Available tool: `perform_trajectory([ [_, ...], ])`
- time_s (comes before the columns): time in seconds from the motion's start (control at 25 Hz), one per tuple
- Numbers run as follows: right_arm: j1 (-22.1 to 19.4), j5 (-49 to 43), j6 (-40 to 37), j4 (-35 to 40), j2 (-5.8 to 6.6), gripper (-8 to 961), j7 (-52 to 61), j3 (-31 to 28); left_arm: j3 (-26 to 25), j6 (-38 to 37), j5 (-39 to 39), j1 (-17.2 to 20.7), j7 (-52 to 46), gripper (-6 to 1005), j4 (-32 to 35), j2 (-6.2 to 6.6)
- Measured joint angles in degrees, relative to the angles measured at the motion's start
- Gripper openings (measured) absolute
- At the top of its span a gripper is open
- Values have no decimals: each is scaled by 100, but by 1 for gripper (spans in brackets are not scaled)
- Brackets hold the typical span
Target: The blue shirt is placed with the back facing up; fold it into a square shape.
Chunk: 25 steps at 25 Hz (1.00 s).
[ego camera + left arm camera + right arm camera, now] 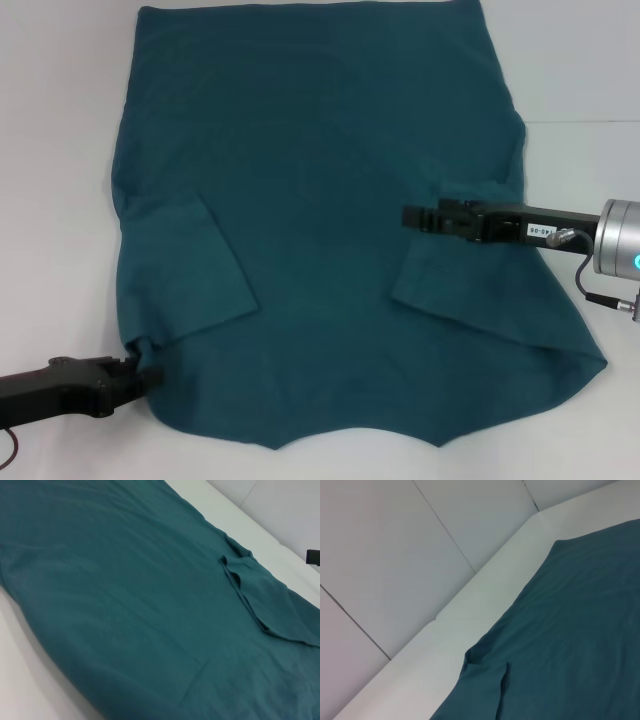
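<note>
Spread flat across a white table (60,200), plain side up: the blue shirt (320,200), filling the head view from twelve o'clock down to six. Both short sleeves folded inward over the body, the left sleeve (200,265) lying as a slanted flap toward eight o'clock, the right sleeve (470,290) toward four o'clock. Down at eight o'clock, at the shirt's near left corner, the left gripper (140,378), black, closing on a small bunched-up pinch of the fabric edge. Over at three o'clock, the right gripper (415,216), stretched out level above the folded right sleeve, pointing toward nine o'clock; cannot tell whether released or clenched, but clear of the cloth below. Behind it, a silver wrist housing (618,238) with a thin cable. In the left wrist view, rumpled teal cloth, the far folded sleeve and white table; in the right wrist view, the shirt's edge against the table and grey wall panels (395,555) beyond.
</note>
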<state>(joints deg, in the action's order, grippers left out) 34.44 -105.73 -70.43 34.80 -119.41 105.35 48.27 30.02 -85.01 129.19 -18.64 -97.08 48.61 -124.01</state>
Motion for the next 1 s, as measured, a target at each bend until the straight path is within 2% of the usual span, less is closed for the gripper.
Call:
perform_trajectory([
  [0.12, -10, 0, -12, 0, 16, 823, 3, -2, 3, 2, 1, 0, -6, 437, 5, 0],
  [0.36, -43, -24, -32, 0, 46, 818, 30, 14, -8, -2, 1, 0, -63, 199, 31, 0],
  [0.52, -117, -85, -188, 0, 121, 815, 83, 39, -51, -45, 1, 4, -159, 73, 71, 5],
  [0.56, -146, -123, -243, 2, 157, 814, 137, 40, -67, -50, 1, 6, -171, 42, 75, 6],
  [0.68, -246, -319, -358, 43, 280, 811, 427, 40, -112, -59, -2, 16, -240, 42, 77, 11],
  [1.0, -627, -657, -902, 71, 794, 804, 1107, -37, -129, -69, -24, 24, -297, 41, 79, 18],
])
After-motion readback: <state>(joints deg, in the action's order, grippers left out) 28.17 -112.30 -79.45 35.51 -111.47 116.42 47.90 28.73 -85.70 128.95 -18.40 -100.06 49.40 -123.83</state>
